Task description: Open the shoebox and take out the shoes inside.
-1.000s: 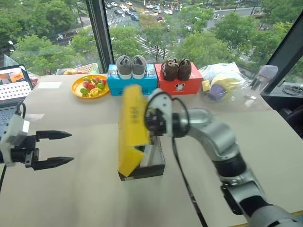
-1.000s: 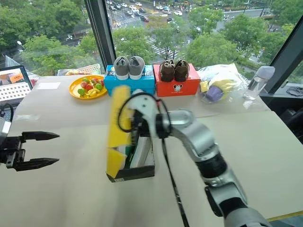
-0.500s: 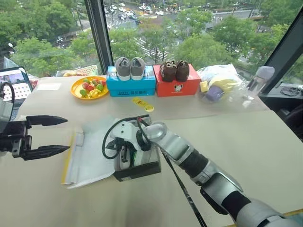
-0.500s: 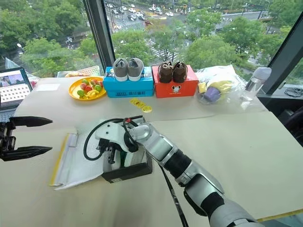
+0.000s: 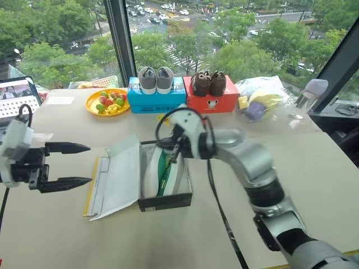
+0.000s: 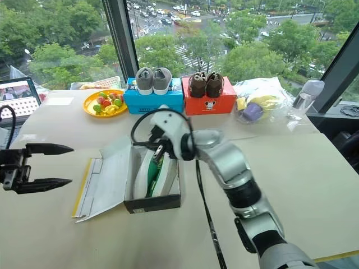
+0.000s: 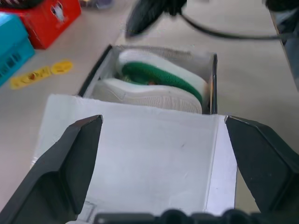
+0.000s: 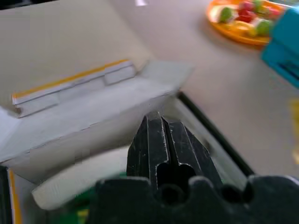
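1. Jaws first: the left gripper [image 5: 84, 165] hangs left of the box with its jaws spread wide and nothing between them; the right gripper [image 6: 159, 154] has its jaws clenched together on nothing, poised over the far end of the open box.
2. Beige worktop [image 5: 314, 168] carries everything, with a window along its far edge.
3. Shoebox [image 5: 166, 200] sits mid-worktop, black-sided, its lid [image 5: 115, 179] folded out flat to the left, white inside up, yellow edge showing.
4. Blue box [image 5: 156, 101] and red box [image 5: 212, 101] stand side by side at the far edge, a grey pair [image 5: 155, 78] on the blue one, a brown pair [image 5: 208, 82] on the red one.
5. Shoes [image 5: 164, 172], mostly white with some green, lie on their sides inside the shoebox.
6. Orange plate [image 5: 92, 106] of fruit rests left of the blue box.
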Robot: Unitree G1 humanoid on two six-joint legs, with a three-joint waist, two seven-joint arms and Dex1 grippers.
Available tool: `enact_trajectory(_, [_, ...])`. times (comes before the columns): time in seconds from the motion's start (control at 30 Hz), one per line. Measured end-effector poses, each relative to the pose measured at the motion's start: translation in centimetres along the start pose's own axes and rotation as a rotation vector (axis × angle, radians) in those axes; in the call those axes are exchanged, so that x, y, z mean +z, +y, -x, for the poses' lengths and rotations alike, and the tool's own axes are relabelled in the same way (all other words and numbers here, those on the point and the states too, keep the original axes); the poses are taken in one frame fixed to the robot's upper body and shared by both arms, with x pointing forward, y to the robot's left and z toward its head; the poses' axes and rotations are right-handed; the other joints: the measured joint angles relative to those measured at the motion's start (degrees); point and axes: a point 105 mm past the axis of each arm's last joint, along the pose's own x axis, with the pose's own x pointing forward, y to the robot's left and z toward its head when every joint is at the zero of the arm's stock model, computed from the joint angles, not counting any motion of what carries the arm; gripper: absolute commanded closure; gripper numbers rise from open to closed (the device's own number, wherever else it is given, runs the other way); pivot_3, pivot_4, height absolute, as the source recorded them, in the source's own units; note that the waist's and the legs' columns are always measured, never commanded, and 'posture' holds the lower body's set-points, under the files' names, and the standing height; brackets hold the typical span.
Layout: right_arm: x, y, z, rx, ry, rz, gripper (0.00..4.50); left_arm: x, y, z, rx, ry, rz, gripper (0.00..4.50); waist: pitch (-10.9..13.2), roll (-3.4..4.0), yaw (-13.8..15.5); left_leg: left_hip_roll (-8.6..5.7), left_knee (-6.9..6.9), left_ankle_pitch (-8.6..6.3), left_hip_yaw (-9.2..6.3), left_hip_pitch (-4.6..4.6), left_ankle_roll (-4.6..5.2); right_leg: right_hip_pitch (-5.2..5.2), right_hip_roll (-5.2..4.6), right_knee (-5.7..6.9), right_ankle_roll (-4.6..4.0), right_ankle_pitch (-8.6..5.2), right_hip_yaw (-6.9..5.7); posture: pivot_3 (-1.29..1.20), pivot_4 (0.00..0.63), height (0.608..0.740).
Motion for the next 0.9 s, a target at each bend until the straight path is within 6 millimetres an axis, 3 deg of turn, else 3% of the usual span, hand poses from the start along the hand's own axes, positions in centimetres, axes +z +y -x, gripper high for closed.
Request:
enact_trajectory(0.1, [-1.8,-1.3,2.8,-0.202,0.109,-0.034,3.64,0.0,-0.2,-0.5,-0.02,0.0,-0.004,0.0,0.0,0.0,-0.2,0.11,-0.01,-0.05,0.01,-0.18,-0.22,-0.15,0.15,-0.1,-0.03,-0.03,-0.04,0.0,0.15,0.731])
enact_trajectory(0.17, [-2.9,-1.3,3.6,-0.29,0.163,-0.059,3.01,0.0,-0.3,-0.8,-0.033,0.0,-0.004,0.0,0.0,0.0,-0.4,0.13,-0.03,-0.17,0.02,-0.18,-0.06,-0.15,0.2,-0.14,-0.02,-0.07,-0.03,0.0,0.15,0.731])
enact_trajectory(0.33, [-3.6,2.0,2.7,-0.249,0.188,-0.095,1.46,0.3,0.1,-1.7,-0.072,-0.005,-0.013,0.0,0.0,-0.01,-0.6,0.16,-0.01,-0.21,0.01,-0.16,0.01,-0.15,0.35,-0.12,0.12,-0.22,0.02,0.0,0.15,0.731])
enact_trajectory(0.37, [-3.7,2.1,2.7,-0.247,0.194,-0.092,0.98,0.3,0.3,-1.8,-0.076,-0.004,-0.011,0.0,0.1,0.0,-0.5,0.16,0.04,-0.21,0.01,-0.16,0.02,-0.12,0.36,-0.11,0.3,-0.33,0.02,0.0,0.15,0.731])
enact_trajectory(0.47, [-3.9,1.9,2.8,-0.256,0.205,-0.086,0.98,0.1,0.9,-1.9,-0.083,0.005,-0.005,0.0,0.1,0.0,-0.4,0.16,0.14,-0.18,0.01,-0.09,0.06,-0.02,0.34,-0.1,0.36,-0.42,0.07,0.0,0.15,0.731])
enact_trajectory(0.67, [-1.7,1.9,1.9,-0.227,0.131,-0.119,0.98,-0.1,1.2,-2.8,-0.129,0.027,-0.01,0.0,0.1,-0.02,-0.3,0.24,0.07,-0.17,0.0,-0.04,0.03,-0.02,0.52,-0.08,0.33,-0.37,0.11,0.0,0.15,0.731])
enact_trajectory(0.9, [-2.4,1.1,0.7,-0.388,0.127,-0.243,0.98,-0.1,1.5,-3.4,-0.175,0.041,-0.002,0.0,0.1,-0.02,-0.6,0.2,0.02,-0.18,-0.02,-0.18,0.01,-0.09,0.51,-0.11,-0.02,-0.16,0.13,0.0,0.15,0.731])
